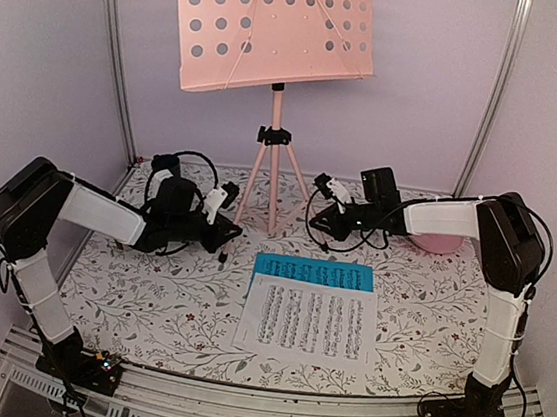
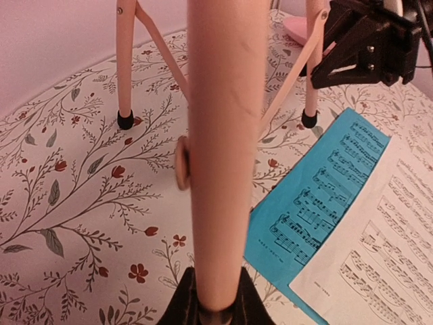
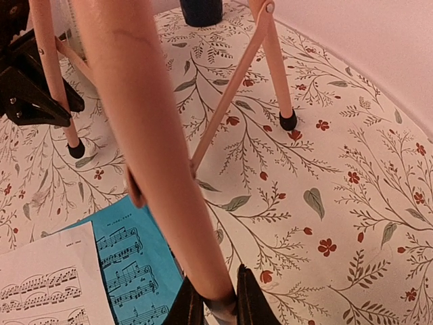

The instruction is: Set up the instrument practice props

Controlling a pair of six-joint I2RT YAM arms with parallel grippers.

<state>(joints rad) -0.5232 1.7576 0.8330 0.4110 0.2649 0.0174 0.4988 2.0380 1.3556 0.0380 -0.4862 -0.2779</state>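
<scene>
At twelve o'clock on the floral table [image 1: 147, 299], the pink tripod music stand [image 1: 278, 37] is seen upright. One leg is pinched by the left gripper [image 2: 215, 302], another by the right gripper [image 3: 211, 302]. The stand is judged light, stiff and top-heavy, and low holds on its smooth tubes may slip. The blue sheet [image 1: 307, 270] and white sheet [image 1: 311, 323] are found at its six o'clock.

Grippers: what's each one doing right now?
Left gripper: closed on the left stand leg.
Right gripper: closed on the right stand leg.
</scene>
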